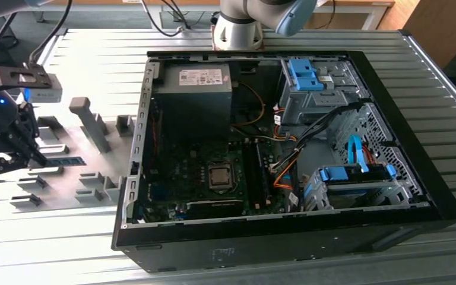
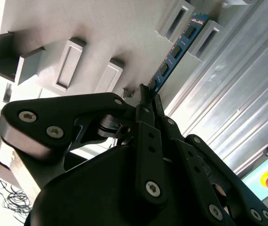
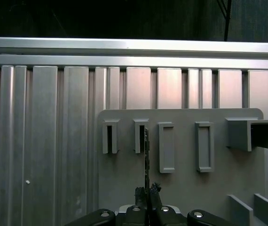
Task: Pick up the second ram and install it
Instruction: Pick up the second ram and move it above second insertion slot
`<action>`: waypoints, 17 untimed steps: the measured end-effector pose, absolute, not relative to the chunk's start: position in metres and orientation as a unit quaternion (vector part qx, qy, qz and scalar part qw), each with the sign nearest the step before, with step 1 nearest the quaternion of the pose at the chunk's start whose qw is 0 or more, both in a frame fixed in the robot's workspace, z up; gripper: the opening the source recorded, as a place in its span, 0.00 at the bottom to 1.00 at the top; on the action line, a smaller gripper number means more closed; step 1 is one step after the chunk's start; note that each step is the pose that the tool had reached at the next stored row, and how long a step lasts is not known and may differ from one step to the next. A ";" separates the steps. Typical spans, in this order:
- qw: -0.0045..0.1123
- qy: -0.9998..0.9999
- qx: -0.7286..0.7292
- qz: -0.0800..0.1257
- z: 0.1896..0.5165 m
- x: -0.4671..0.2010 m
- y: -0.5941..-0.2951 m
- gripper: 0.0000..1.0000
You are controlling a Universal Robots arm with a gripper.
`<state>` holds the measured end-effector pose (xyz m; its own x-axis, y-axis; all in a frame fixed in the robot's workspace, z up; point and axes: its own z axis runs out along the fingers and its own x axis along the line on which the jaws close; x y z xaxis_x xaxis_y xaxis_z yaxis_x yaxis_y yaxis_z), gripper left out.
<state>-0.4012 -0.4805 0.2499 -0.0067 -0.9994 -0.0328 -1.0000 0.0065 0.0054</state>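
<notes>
Gripper (image 2: 145, 94) jaws pinch one end of the ram stick (image 2: 176, 49) (on edge). Its far end sits between two grey blocks (image 2: 174, 21), at 9 o'clock from the computer case (image 1: 291, 234) in the exterior view.

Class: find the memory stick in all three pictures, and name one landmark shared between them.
Exterior view: the memory stick is held above the grey plate, at the exterior view's left.
Second wrist view: the memory stick runs from the claw out between two grey blocks.
First wrist view: the memory stick, edge-on, is a thin line ahead of the claw.
Shared landmark: the grey plate.
</notes>
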 end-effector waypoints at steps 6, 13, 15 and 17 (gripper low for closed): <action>0.009 0.709 -0.705 0.013 0.251 -0.401 -0.480 0.14; 0.009 0.709 -0.705 0.013 0.253 -0.401 -0.480 0.14; 0.009 0.709 -0.705 0.012 0.254 -0.401 -0.480 0.14; 0.009 0.709 -0.705 0.012 0.254 -0.401 -0.480 0.14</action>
